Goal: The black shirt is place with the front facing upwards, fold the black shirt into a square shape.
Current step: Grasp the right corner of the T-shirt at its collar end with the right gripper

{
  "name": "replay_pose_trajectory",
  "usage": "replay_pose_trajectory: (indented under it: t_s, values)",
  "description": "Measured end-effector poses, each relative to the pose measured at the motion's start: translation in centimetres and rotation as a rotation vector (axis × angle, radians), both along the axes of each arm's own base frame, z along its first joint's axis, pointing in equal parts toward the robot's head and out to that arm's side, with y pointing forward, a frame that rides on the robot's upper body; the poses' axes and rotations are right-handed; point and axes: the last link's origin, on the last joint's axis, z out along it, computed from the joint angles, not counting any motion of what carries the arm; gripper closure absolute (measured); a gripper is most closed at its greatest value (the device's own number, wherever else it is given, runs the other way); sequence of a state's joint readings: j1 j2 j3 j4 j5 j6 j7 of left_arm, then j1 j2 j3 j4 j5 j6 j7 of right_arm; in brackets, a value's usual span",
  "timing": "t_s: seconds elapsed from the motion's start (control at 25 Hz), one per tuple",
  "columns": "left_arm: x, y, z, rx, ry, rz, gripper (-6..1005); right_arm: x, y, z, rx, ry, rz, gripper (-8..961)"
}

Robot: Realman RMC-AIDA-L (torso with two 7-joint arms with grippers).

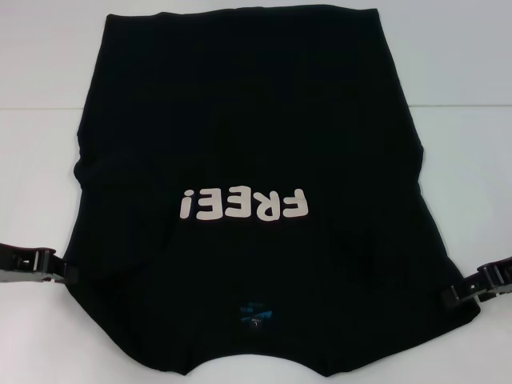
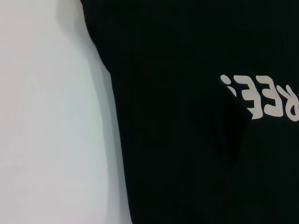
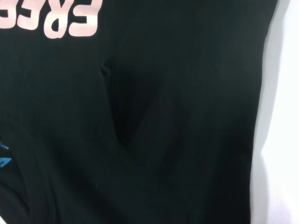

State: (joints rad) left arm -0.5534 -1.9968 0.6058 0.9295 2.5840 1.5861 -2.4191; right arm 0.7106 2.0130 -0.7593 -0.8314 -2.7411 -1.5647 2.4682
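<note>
Black shirt [image 1: 248,144] spread front-up mid-frame on white table [image 1: 48,96]; left gripper [image 1: 60,272] lower left, right gripper [image 1: 464,292] lower right, touching shirt edges, left fingers closed, right fingers open.

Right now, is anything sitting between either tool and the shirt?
Nothing visible. The shirt lies spread on the white table, print up. The left tool and right tool sit right at its side edges near the sleeves, with no other object on the fabric or between them.
</note>
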Motion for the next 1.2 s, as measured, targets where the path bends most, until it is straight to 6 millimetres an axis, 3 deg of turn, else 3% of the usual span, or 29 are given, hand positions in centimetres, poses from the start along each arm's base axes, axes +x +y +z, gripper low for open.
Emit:
replay_pose_trajectory:
  t_s: [1.2]
  values:
    - [0.0,-0.1,0.0,0.001,-0.003,0.001,960,-0.8,0.1,-1.1,-0.025,0.043,0.018,161]
